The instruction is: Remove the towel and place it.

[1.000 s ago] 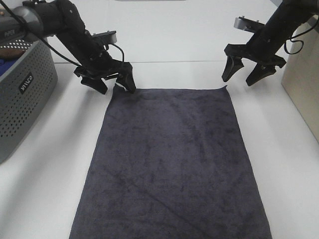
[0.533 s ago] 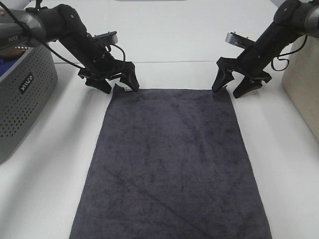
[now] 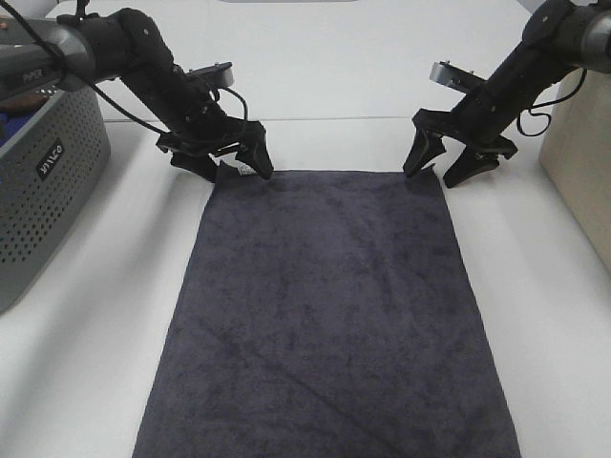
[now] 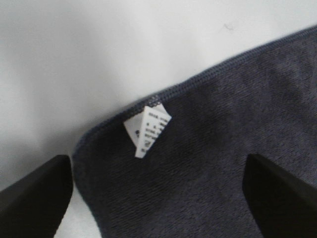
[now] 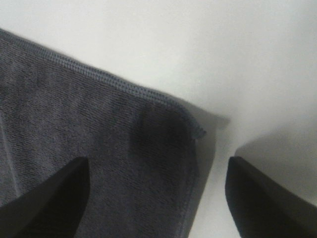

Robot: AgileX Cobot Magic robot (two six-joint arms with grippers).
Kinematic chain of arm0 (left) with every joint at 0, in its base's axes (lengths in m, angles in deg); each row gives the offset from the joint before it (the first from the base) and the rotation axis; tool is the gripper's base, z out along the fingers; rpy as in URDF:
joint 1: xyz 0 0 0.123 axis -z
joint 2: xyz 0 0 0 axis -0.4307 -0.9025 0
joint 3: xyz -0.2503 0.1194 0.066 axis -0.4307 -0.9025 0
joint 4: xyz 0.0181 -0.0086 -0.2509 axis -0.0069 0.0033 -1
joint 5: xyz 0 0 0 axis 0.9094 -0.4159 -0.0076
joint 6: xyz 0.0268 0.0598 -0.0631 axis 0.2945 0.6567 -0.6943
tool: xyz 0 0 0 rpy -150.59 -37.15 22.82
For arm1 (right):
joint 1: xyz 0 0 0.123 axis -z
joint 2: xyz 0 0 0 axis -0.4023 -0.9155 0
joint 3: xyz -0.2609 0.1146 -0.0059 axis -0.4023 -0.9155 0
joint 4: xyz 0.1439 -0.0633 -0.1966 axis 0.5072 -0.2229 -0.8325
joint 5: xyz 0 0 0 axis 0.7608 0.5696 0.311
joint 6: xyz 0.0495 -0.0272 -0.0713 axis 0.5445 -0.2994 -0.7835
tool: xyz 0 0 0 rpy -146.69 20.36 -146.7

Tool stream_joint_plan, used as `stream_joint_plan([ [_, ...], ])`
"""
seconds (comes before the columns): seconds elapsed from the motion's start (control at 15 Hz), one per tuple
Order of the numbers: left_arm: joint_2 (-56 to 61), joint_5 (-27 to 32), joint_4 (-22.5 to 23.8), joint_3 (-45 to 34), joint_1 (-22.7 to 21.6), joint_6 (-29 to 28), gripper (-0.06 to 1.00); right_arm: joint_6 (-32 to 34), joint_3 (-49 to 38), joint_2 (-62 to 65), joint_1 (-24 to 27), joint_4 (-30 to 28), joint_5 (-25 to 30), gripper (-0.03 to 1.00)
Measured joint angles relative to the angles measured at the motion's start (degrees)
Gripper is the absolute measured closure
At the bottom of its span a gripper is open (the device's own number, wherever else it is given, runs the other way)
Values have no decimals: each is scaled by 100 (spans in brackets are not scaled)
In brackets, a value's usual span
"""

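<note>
Exterior high view: my left gripper (image 3: 232,171), jaws apart, straddles the towel's (image 3: 325,315) upper-left corner; my right gripper (image 3: 432,173), also apart, straddles its upper-right corner on the worktop (image 3: 95,334).

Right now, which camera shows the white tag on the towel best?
The left wrist view: the tag lies close, at the towel corner. Exterior high shows only a pale speck; right wrist shows another corner, no tag.

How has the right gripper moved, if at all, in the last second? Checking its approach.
Yes: the right gripper dropped leftward to straddle the towel's far right corner, open.
</note>
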Motion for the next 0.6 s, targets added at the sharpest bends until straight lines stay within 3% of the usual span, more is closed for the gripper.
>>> stream_joint_plan([
  [0.33,-34,6,-206,0,189,-63,28,0,0,-17,-430,-252,-281,32],
  [0.47,-57,17,-46,0,206,-86,48,6,0,-17,-481,-527,-327,41],
  [0.6,-80,-6,189,-11,206,-86,77,17,0,-17,-487,-773,-407,60],
])
